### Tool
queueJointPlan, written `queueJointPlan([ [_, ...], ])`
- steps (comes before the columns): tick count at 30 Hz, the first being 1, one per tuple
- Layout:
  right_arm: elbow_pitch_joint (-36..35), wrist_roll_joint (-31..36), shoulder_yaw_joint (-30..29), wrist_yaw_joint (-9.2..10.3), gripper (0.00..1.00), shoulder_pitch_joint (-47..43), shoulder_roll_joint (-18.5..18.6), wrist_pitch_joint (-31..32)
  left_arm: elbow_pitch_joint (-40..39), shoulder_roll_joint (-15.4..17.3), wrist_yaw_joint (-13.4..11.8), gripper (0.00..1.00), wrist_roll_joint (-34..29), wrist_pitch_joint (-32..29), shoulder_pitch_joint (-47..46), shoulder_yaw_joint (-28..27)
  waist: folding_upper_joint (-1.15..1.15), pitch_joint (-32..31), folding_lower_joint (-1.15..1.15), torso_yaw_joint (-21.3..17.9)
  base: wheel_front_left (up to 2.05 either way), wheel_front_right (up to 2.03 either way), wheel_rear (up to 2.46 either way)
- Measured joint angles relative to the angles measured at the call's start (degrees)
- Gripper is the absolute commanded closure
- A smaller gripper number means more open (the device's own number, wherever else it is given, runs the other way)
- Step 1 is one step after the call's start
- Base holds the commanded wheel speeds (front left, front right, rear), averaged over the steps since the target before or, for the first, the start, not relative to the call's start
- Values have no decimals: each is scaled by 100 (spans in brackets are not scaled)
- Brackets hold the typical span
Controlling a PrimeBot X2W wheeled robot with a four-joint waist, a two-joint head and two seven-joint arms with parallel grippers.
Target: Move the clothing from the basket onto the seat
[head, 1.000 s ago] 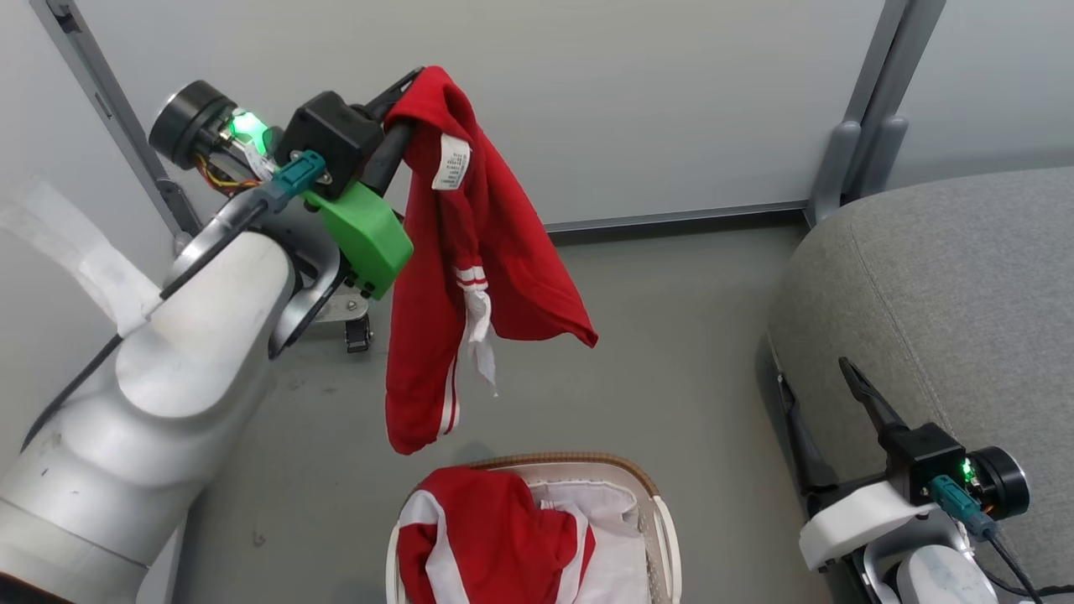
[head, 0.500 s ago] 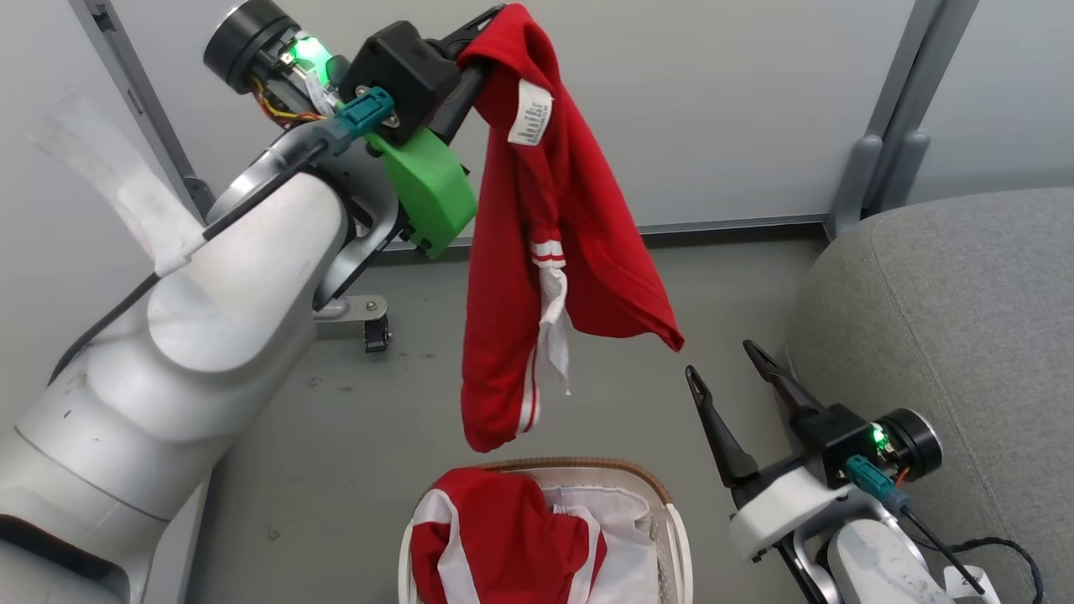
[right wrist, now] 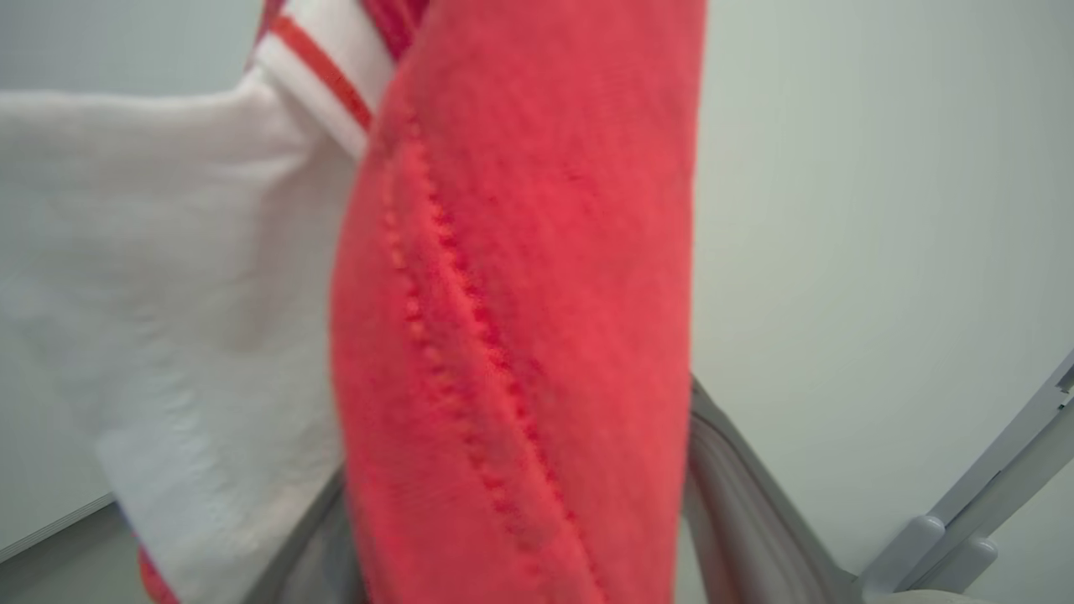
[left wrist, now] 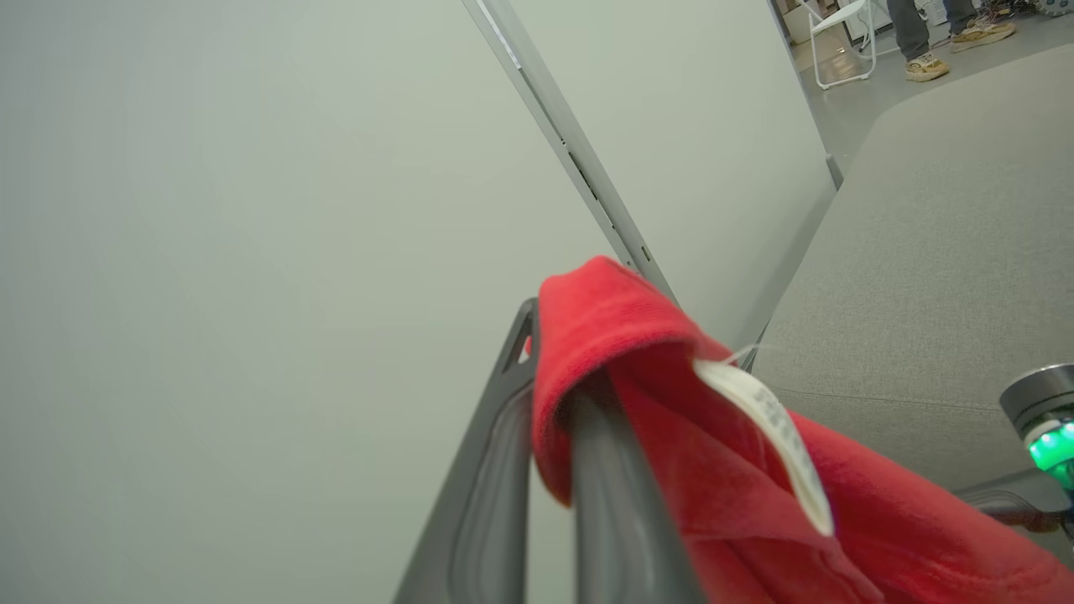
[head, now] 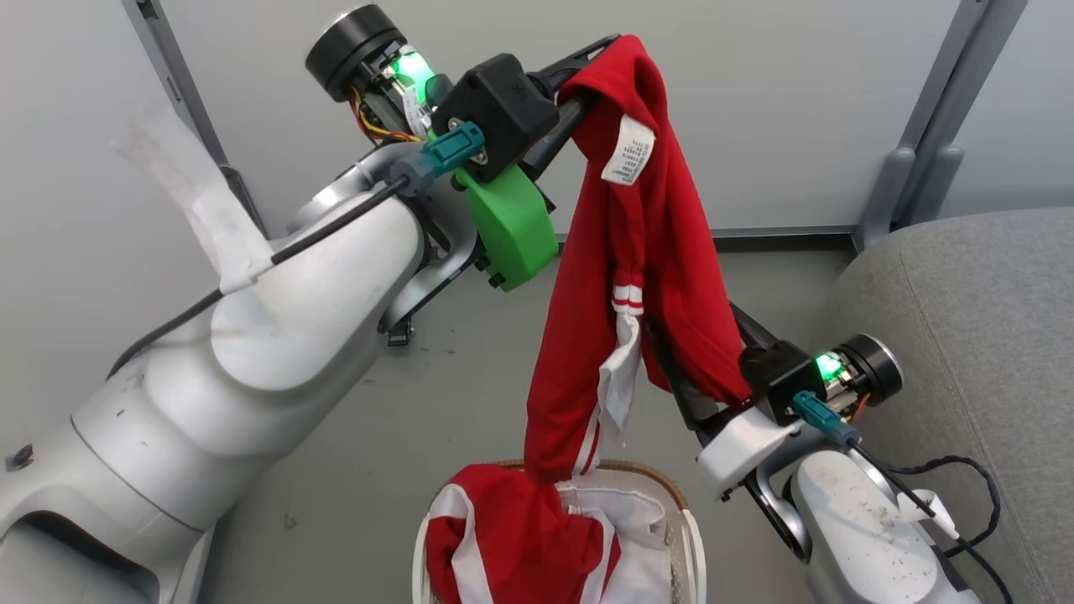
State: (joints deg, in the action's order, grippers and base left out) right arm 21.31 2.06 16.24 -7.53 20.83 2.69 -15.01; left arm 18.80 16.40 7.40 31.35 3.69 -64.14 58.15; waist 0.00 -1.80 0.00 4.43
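Right fingers (head: 681, 396) mostly behind clothing (head: 587, 335).

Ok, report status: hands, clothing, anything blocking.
Left hand shut on red garment, raised over laundry basket. Right hand open, straddling its hanging fold. Second red garment in basket. No obstruction seen toward grey seat.

1. My held garment (head: 579, 352): bright red, thin white stripes, a white cloth flap, white care label (head: 628, 149) (grey print).
2. Basket (head: 671, 495): white, perforated, brown woven rim.
3. Seat (head: 965, 335): plain grey.
4. My left wrist's mount (head: 508, 226): green.
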Motion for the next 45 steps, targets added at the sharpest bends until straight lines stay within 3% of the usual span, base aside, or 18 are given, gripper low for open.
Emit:
queueJointPlan([
  [1, 19, -16, 19, 1, 62, 30, 2, 0, -14, 3, 0, 100, 11, 2, 20, 14, 0, -7, 0, 3, 0, 0, 0],
  [2, 48, -37, 41, 1, 84, 57, 5, 0, -25, 11, 0, 100, 32, 29, 62, 26, 0, -16, 0, 4, 0, 0, 0],
  [3, 87, -62, 63, 0, 100, 89, 5, 0, -30, 23, -1, 100, 45, 41, 126, 43, 0, -25, 0, 4, 0, 0, 0],
  [12, 136, -181, 163, 0, 100, 146, 7, 0, 99, 143, -229, 100, 380, 391, 1012, 21, 0, -73, 0, -74, 0, 0, 0],
  [13, 136, -185, 149, 0, 100, 145, 7, 0, 144, 162, -263, 93, 398, 468, 1136, 18, 0, -78, 0, -85, 0, 0, 0],
  [14, 138, -186, 131, 1, 100, 144, 7, 0, 187, 181, -297, 77, 442, 541, 1277, 7, 0, -83, 0, -96, 0, 0, 0],
  [18, 141, -253, 27, 1, 100, 136, 9, 1, 326, 162, -388, 58, 779, 782, 1848, -93, 0, -94, 0, -145, 0, 0, 0],
  [19, 141, -252, 4, 0, 100, 133, 8, 0, 365, 158, -402, 37, 793, 843, 1986, -97, 0, -97, 0, -158, 0, 0, 0],
  [21, 135, -257, -55, 0, 100, 130, 10, 0, 413, 131, -468, 5, 891, 955, 2268, -166, 0, -106, 0, -183, 0, 0, 0],
  [22, 134, -264, -74, 1, 100, 129, 9, 0, 433, 111, -492, 0, 967, 987, 2396, -215, 0, -108, 0, -195, 0, 0, 0],
  [30, 157, -271, -349, 0, 100, 122, 9, 1, 386, 89, -694, 0, 1036, 1126, 3451, -543, 0, -121, 0, -282, 0, 0, 0],
  [36, 130, -218, -521, 0, 100, 74, 8, 0, -49, -15, -820, 0, 493, 1144, 4227, -1115, 0, -114, 0, -310, 0, 0, 0],
  [45, 41, -36, -943, 0, 100, -5, 8, 1, -152, -264, -620, 0, -19, 1144, 5151, -1717, 0, -95, 0, -370, 0, 0, 0],
])
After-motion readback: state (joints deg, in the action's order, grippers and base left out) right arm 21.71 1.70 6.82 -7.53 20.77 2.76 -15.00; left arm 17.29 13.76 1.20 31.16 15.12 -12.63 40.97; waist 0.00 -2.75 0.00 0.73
